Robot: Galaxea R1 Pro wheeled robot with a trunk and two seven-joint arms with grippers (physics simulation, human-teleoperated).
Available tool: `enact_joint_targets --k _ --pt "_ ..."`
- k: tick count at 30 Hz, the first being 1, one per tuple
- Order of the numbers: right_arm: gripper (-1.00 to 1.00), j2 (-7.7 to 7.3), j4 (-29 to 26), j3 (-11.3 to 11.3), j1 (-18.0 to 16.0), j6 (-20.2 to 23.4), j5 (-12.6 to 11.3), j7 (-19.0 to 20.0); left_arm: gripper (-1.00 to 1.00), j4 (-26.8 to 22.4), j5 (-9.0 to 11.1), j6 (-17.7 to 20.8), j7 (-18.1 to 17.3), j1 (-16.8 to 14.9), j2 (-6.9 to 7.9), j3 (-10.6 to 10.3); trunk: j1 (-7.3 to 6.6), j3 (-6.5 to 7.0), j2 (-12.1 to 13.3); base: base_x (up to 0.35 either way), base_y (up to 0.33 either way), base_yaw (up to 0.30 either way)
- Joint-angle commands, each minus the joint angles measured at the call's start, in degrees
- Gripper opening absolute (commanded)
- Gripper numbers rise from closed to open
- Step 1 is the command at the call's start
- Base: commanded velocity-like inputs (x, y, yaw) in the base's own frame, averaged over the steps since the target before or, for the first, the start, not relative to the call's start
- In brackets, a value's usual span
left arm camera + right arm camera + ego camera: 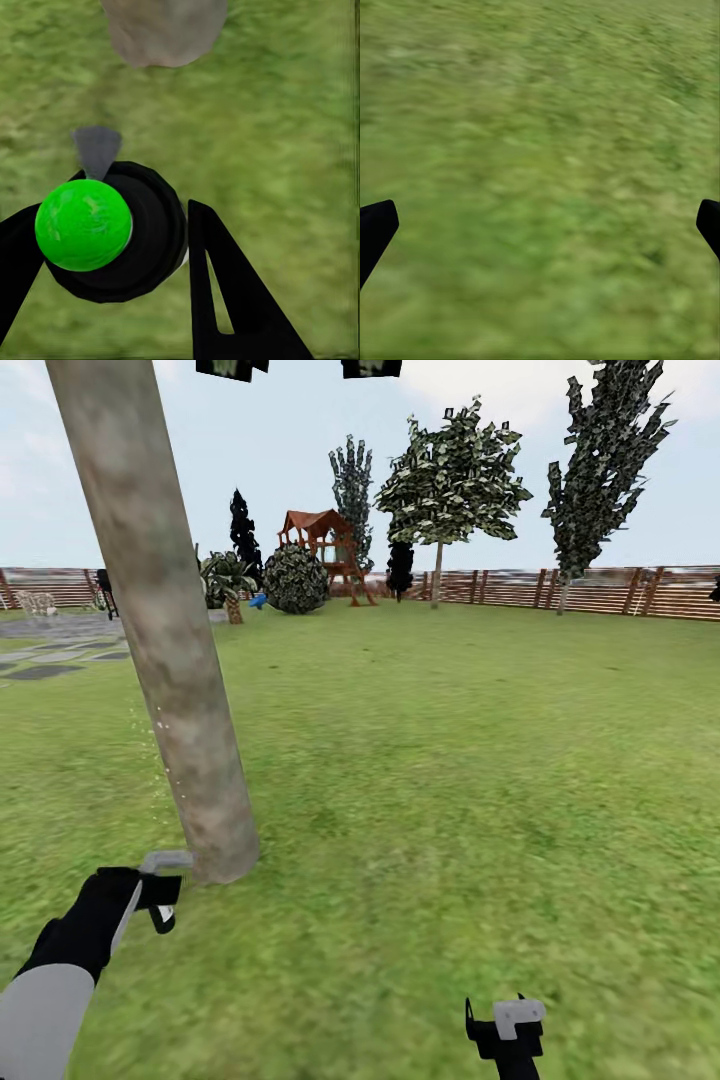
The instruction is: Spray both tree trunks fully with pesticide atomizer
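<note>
My left end effector (112, 262) squeezes the atomizer (112, 232) near the tree trunk (160, 630). White specks (160, 760) float beside the trunk. My right end effector (540, 232) hangs wide open over the grass (540, 112).

Open lawn under a pale, cloudy sky, closed in by a wooden fence.

Green grass (450, 760) runs from the foreground to a reddish-brown slatted fence (600, 592) along the far edge. Before the fence stands a wooden playset (325, 545) with a peaked roof, a round leafy bush (296, 580) just beside it and a small blue object (259, 601) at the bush's foot. A short palm (228, 580) grows to the left of the bush. Dark narrow trees (243, 532) rise behind them. At far left grey paving stones (55, 655) lie set in the grass. Daylight is even and soft, without strong shadows.
</note>
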Motion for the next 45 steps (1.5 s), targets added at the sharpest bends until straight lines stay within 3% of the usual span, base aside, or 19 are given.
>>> enact_joint_targets --k 1,5,9,16,19,23,26,28,31,35,37,45 --pt "1.0 0.01 0.1 0.0 0.0 0.0 0.6 -0.6 -1.0 -0.2 -0.6 0.3 -1.3 0.1 0.27 -0.1 -0.01 -0.06 0.0 0.051 0.0 0.0" --pt "1.0 0.01 0.1 0.0 0.0 0.0 0.6 -0.6 -1.0 -0.1 -2.2 0.5 -1.7 0.3 0.32 -0.9 -0.01 -0.06 0.0 0.27 0.0 0.0" --pt "1.0 0.01 0.1 0.0 0.0 0.0 0.5 -0.6 -1.0 0.1 -2.6 0.5 -1.8 0.3 -0.18 -1.2 -0.01 -0.06 0.0 0.333 0.0 0.0" --pt "1.0 0.01 0.1 0.0 0.0 0.0 0.6 -0.6 -1.0 0.1 -2.7 0.4 -1.6 2.8 -3.91 -2.4 -0.01 -0.06 0.0 0.199 0.0 0.0" --pt "1.0 0.01 0.1 0.0 0.0 0.0 0.6 -0.6 -1.0 0.2 -2.8 0.3 -1.6 3.5 -4.53 -2.8 -0.01 -0.06 0.0 0.014 0.0 0.0" --pt "1.0 0.01 0.1 0.0 0.0 0.0 0.5 -0.6 -1.0 0.2 -2.9 0.2 -1.5 4.3 -3.29 -2.2 -0.01 -0.06 0.0 0.002 0.0 0.0" --pt "1.0 0.01 0.1 0.0 0.0 0.0 0.6 -0.6 -1.0 0.2 -2.8 0.1 -1.2 5.7 0.19 -1.8 -0.01 -0.06 0.0 0.0 0.0 0.0" --pt "1.0 0.01 0.1 0.0 0.0 0.0 0.6 -0.6 -1.0 0.0 -2.9 -0.2 -1.1 6.4 0.85 -1.8 -0.01 -0.06 0.0 0.0 0.0 0.0" --pt "1.0 0.01 0.1 0.0 0.0 0.0 0.6 -0.6 -1.0 -0.4 -2.7 -0.1 0.4 6.6 0.48 -1.5 -0.01 -0.06 0.0 0.0 0.0 0.0" --pt "1.0 0.03 0.1 0.1 0.0 0.0 0.6 -0.6 -1.0 -0.5 -2.3 -0.3 5.5 6.6 -2.18 -1.3 -0.01 -0.06 0.0 0.0 0.0 0.032" --pt "1.0 0.07 0.1 0.1 0.0 0.0 0.6 -0.7 -1.0 -0.3 -2.2 -0.3 6.4 6.7 -2.92 -1.3 -0.01 -0.06 0.0 0.004 0.0 0.2" --pt "1.0 0.17 0.1 0.1 0.0 -0.1 0.6 -0.7 -1.0 0.1 -2.3 -0.4 6.9 6.7 -3.19 -1.5 -0.01 -0.06 0.0 0.215 -0.078 0.062"
